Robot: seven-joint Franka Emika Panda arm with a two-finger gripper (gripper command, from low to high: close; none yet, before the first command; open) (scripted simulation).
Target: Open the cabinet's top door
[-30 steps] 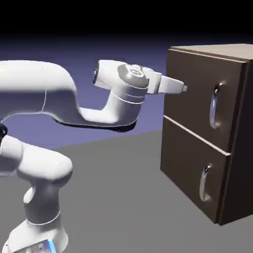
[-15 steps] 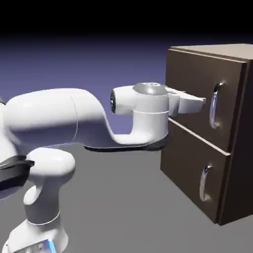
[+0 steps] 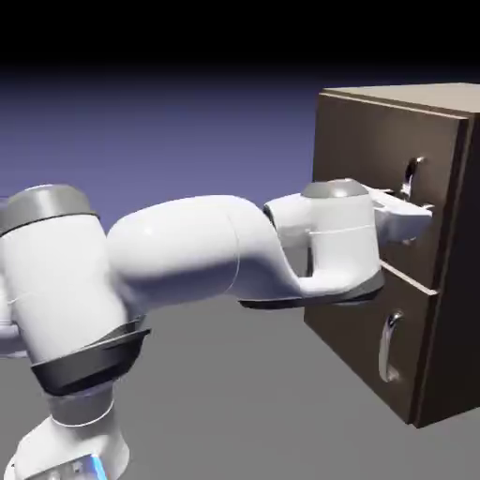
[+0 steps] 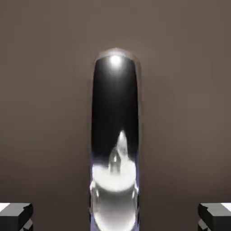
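So the top door is flat dark brown and shut, upper part of the cabinet, exterior view's right. Its handle is super shiny curved silver, sitting between the spread gripper tips.

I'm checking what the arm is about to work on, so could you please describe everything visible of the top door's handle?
The top door's handle is a curved, upright bar, shiny and silvery like polished metal, with bright reflections. It is fixed to the dark brown top door. In the hand view it stands between the open jaws, touching neither; the gripper hides its middle from outside.
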